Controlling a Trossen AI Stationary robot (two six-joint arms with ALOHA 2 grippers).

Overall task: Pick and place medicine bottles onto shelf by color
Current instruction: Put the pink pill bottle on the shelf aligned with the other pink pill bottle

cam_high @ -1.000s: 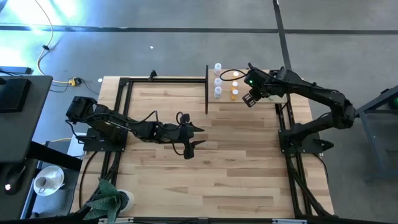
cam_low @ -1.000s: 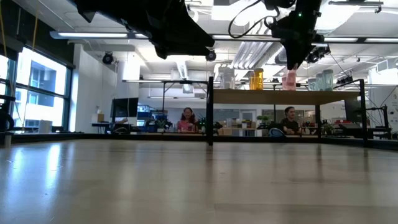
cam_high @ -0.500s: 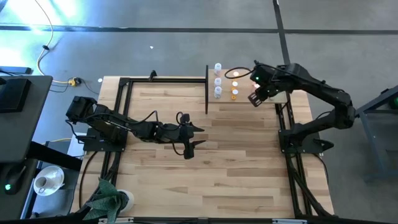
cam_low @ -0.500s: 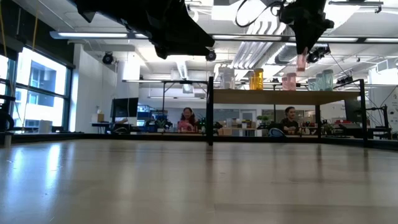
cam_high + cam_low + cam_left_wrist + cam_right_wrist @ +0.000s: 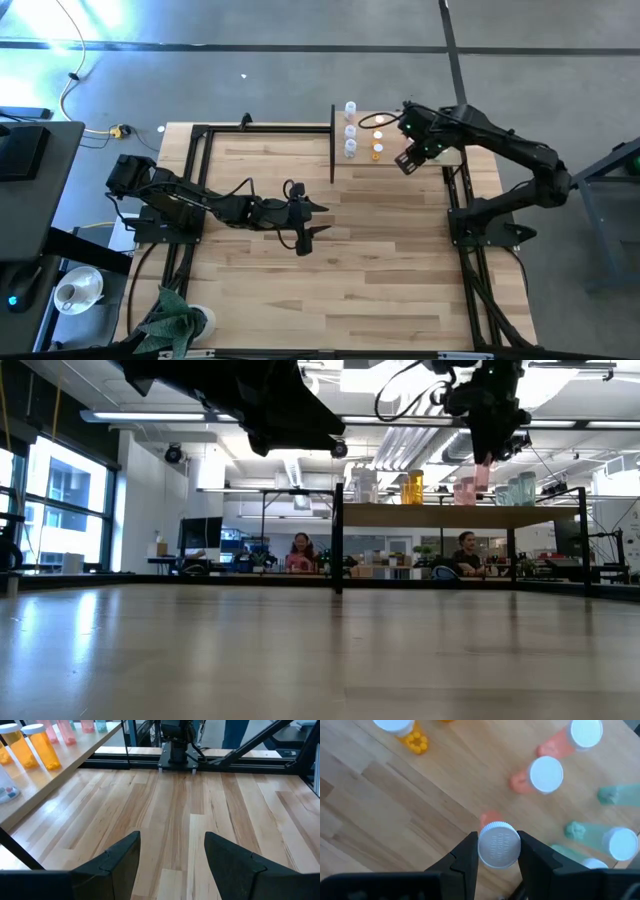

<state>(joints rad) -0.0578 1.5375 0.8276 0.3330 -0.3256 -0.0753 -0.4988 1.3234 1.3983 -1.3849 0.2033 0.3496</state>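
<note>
Pink-red bottle (image 5: 496,840), clamped at its cap in the right tool (image 5: 498,851), hangs over the shelf (image 5: 445,785) at the desk's one o'clock and should go down upright beside the pink pair (image 5: 546,776), while the left tool (image 5: 171,851) waits mid-desk, fingers apart.

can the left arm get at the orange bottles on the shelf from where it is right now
Probably yes. The left claw is open and empty, with bare tabletop between it and the orange bottles at the shelf edge, though reach is uncertain.
</note>
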